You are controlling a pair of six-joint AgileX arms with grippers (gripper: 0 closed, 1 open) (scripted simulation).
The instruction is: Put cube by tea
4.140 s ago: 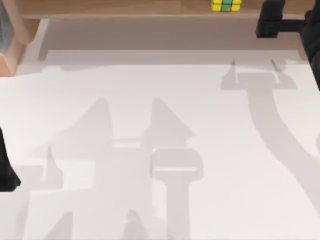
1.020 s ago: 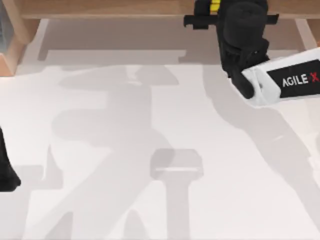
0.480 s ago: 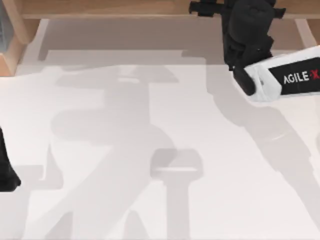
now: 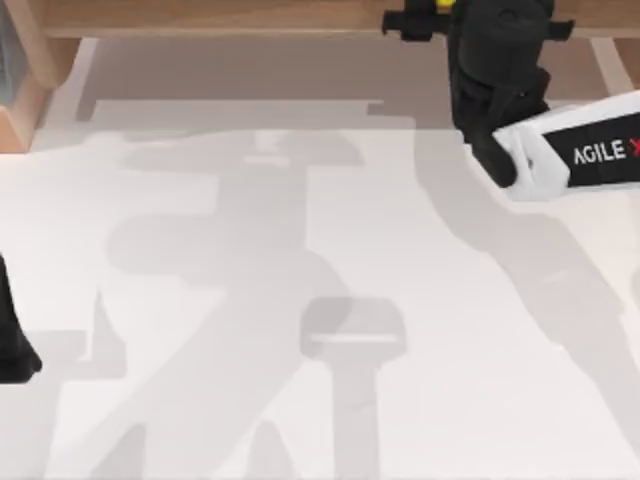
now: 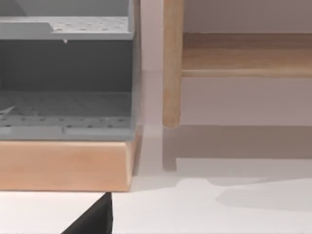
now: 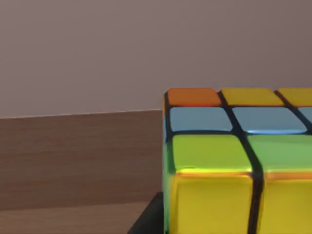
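**Right gripper over the cube on the far shelf**

The right arm (image 4: 570, 150) reaches in from the surface's right edge, its white link with the AgileX lettering angled toward the far edge. The right gripper (image 4: 455, 15) sits over the wooden shelf (image 4: 200, 15) that runs along that far edge, toward the far right corner. Whether its fingers are spread or pressed together, I cannot tell from up here.

The cube (image 4: 444, 4) is on that shelf, under the gripper: just a sliver of yellow peeks out beside the black housing. The right wrist view has it right up close (image 6: 234, 165), with orange and yellow tiles on top, blue and green ones below, then yellow, dark lines between them, and the brown shelf board (image 6: 73, 161) running behind it.

Compare four seconds back: the cube stood uncovered on the shelf, with the right gripper well off toward the right edge. A second ago the arm was already over it. Since half a second ago it has crept only slightly, the white link a touch farther right.

The left arm (image 4: 12, 340) is parked at the surface's left edge, unchanged. Its wrist view looks at a grey perforated rack (image 5: 63, 102) on a wooden base (image 5: 63, 165).
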